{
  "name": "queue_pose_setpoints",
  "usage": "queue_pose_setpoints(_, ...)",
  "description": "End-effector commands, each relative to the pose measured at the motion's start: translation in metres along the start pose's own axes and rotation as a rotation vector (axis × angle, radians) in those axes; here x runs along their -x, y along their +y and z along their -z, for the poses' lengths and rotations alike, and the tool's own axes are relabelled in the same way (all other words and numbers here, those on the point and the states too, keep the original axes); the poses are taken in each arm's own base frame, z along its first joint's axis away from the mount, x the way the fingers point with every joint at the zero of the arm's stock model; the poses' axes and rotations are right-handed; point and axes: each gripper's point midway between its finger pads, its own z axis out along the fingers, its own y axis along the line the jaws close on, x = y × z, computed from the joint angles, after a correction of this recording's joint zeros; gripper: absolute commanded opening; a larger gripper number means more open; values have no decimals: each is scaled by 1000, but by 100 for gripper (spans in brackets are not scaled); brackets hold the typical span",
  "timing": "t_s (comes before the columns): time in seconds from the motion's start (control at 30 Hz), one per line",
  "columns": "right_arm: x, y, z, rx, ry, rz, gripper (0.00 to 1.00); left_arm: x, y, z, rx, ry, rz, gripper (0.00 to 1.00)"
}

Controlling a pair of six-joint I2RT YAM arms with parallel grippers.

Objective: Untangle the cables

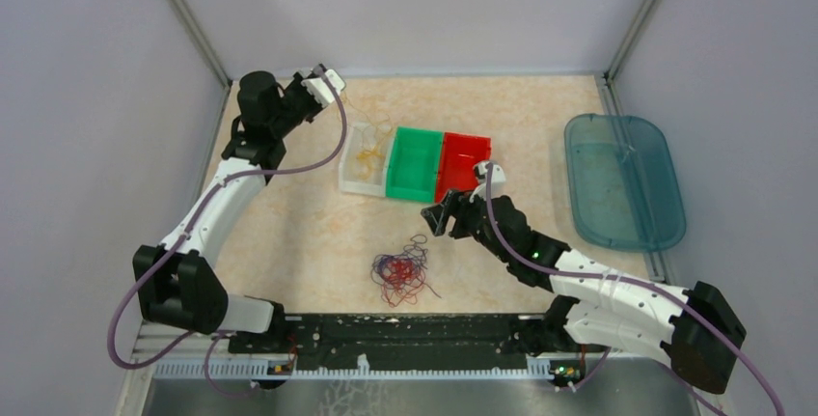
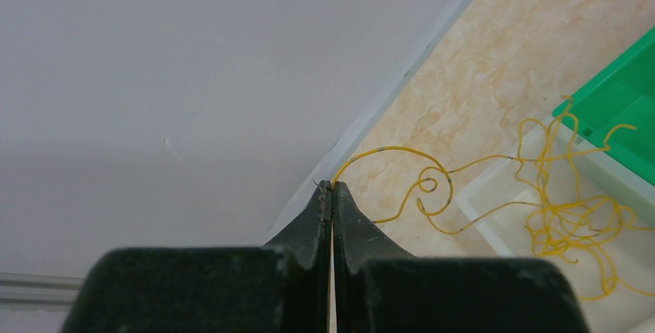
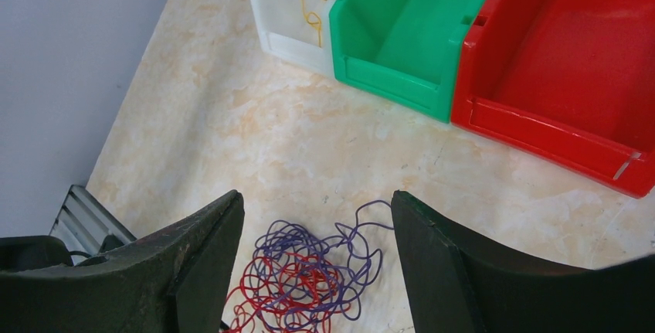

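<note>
Left pincer (image 2: 332,186) fills the bottom of its wrist view: both black fingers pressed flat together, tips nipping one end of the yellow cable (image 2: 568,229). From the tips that cable rises in an arc, makes a small loop over the bench (image 2: 494,62), then runs into a loose heap inside the white bin (image 2: 494,229). Part of the strand hangs clear of the bin's rim.

Top view, left arm: base at the near left. The white forearm slopes away toward the far left corner, and the dark wrist bends right. Its pincer (image 1: 333,80) is held up near the back wall, beyond the white bin (image 1: 359,177), pointing right.

Right arm: base at the near right, links stretched low and leftward across the bench (image 1: 289,233). Right pincer (image 1: 434,215) sits just in front of the red bin (image 1: 463,160), angled down. In its wrist view the right pincer (image 3: 317,194) stands wide, nothing between the fingers, bare bench showing in the gap.

Tangle of red and purple cables (image 3: 301,279) lies on the bench just below that gap, untouched. Top view puts the tangle (image 1: 400,276) near the middle front of the bench, well apart from the bins.

Bins stand in a row, touching: white, green bin (image 1: 415,160), red. Teal tray (image 1: 622,180) sits at the far right of the bench.
</note>
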Motion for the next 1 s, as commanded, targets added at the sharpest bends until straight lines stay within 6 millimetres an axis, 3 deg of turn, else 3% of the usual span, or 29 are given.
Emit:
queue_pose_setpoints(0.0,26,15,1,40,-75,-29,71,10,-4,1,-19,-44,9,0)
queue_pose_setpoints(0.33,25,14,0,40,-75,-34,71,-11,-32,7,-60,15,-160,0)
queue_pose_setpoints(0.53,24,14,-1,41,-74,-38,71,-7,-45,5,-89,-1,-153,0)
queue_pose_setpoints(0.7,25,14,-1,39,-77,-40,71,-1,-68,0,-143,-17,-117,0)
queue_pose_setpoints(0.83,25,12,1,35,-80,-40,71,-8,-93,-3,-193,-4,-126,0)
queue_pose_setpoints(0.97,24,8,3,26,-87,-45,71,-19,-105,-10,-206,31,-135,0)
